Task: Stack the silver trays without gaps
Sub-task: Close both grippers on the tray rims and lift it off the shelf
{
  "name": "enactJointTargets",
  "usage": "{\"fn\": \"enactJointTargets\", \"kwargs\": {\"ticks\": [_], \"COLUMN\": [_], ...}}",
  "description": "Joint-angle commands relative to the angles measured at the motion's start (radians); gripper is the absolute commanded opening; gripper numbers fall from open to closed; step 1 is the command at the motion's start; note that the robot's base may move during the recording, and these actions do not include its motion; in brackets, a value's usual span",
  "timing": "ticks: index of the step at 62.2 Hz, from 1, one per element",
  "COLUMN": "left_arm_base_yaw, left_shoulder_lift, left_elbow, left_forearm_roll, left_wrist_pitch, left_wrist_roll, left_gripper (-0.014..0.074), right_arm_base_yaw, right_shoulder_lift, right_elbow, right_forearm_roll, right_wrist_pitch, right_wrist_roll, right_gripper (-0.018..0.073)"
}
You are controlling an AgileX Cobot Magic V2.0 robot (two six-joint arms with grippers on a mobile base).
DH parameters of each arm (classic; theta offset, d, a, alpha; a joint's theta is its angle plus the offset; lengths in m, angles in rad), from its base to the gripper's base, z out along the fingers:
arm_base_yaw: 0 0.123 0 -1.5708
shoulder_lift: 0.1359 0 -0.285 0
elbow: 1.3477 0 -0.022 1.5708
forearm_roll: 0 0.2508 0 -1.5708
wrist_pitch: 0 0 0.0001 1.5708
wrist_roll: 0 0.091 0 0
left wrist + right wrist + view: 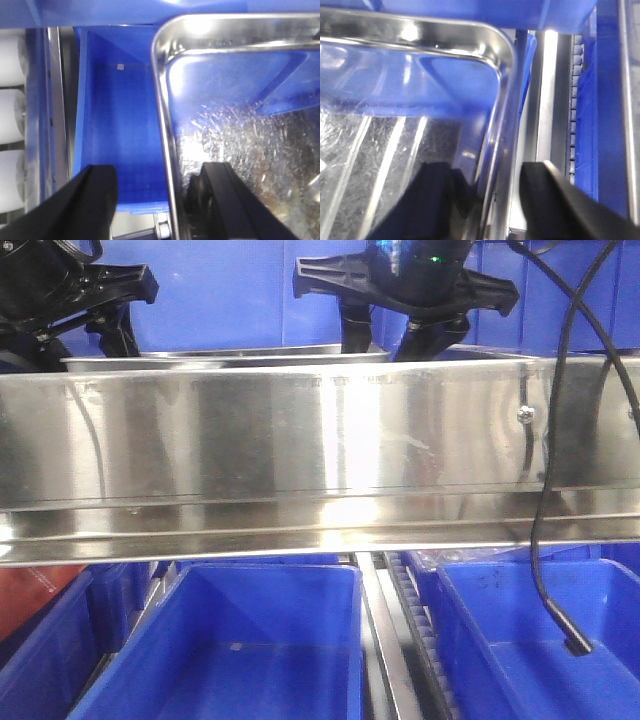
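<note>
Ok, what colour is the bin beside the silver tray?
The bin is blue, clearest in the left wrist view.

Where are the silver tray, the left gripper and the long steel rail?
silver tray [161, 100], left wrist view, on its rim.
left gripper [159, 172], left wrist view, midway between its fingertips, astride the tray rim.
steel rail [300, 440], front view, on its flat face.

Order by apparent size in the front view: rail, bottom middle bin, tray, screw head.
1. Rail, spanning the frame.
2. Bin.
3. Tray: only its rim shows above the rail, so its true rank is unsure.
4. Screw head.
</note>
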Motion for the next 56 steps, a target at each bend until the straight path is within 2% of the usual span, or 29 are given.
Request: {"fn": "enactJointTargets", "kwargs": {"ticks": [1,7,11,20,29,49,56], "left_arm_base_yaw": [0.003,0.003,0.003,0.003,0.003,0.001,0.001], "left_shoulder_lift": [0.006,0.006,0.006,0.006,-0.01,-0.144,-0.195], "left_elbow": [-0.004,-0.004,-0.004,-0.004,-0.004,-0.004,-0.004], "left_forearm_roll": [-0.005,-0.007,-0.01,-0.016,-0.05,-0.048,-0.048], "left_wrist_pitch": [0.008,0.001,-0.016,-0.033,-0.037,-0.055,-0.064], "left_wrist_roll": [-0.004,-0.004,-0.002,-0.002,-0.002,-0.002,-0.002], "left_gripper": [0.0153,-0.0039,-0.0009,0.0004,0.0004,-0.0006,-0.0006], "right_arm_base_yaw": [-0.001,-0.001,-0.001,-0.001,0.011,0.05,0.063], "right_shoulder_lift": [0.001,0.001,0.001,0.001,-0.005,-0.074,-0.112], "right_elbow": [-0.008,-0.008,-0.008,-0.008,-0.008,-0.008,-0.008], "right_forearm_roll": [-0.005,-0.005,-0.005,-0.005,-0.055,-0.082,-0.12], "right_wrist_pitch": [-0.002,0.009,0.011,0.032,0.043,-0.003,-0.001], "right_wrist_roll": [-0.001,-0.001,-0.001,-0.001,-0.001,-0.001,0.013], "right_gripper": [0.0104,-0.0024,-0.008,-0.0066,-0.0065,-0.0065,-0.0065]}}
